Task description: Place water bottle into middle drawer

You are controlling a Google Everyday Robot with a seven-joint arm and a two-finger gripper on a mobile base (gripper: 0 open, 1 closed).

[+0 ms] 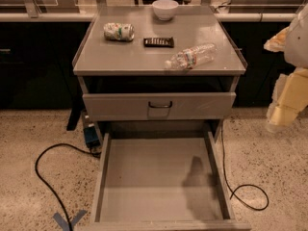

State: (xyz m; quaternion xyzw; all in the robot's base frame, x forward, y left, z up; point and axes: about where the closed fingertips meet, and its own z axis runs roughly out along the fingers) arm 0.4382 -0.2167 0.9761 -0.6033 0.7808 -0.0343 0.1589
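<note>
The water bottle (191, 57) lies on its side on the grey cabinet top, near the front right edge, cap pointing left. The middle drawer (99, 177) is pulled out wide below, its flat floor bare apart from a shadow at the right. My gripper (284, 107) hangs at the far right edge of the view, beside the cabinet, higher than the closed drawer front and well apart from the bottle. It holds nothing that I can see.
On the cabinet top (144, 61) lie a crushed white-green can (119, 32), a black flat bar (159, 42) and a white bowl (165, 8). A closed drawer front with a dark loop handle (160, 105) sits above the open drawer. Black cables (48, 167) trail on the floor on both sides.
</note>
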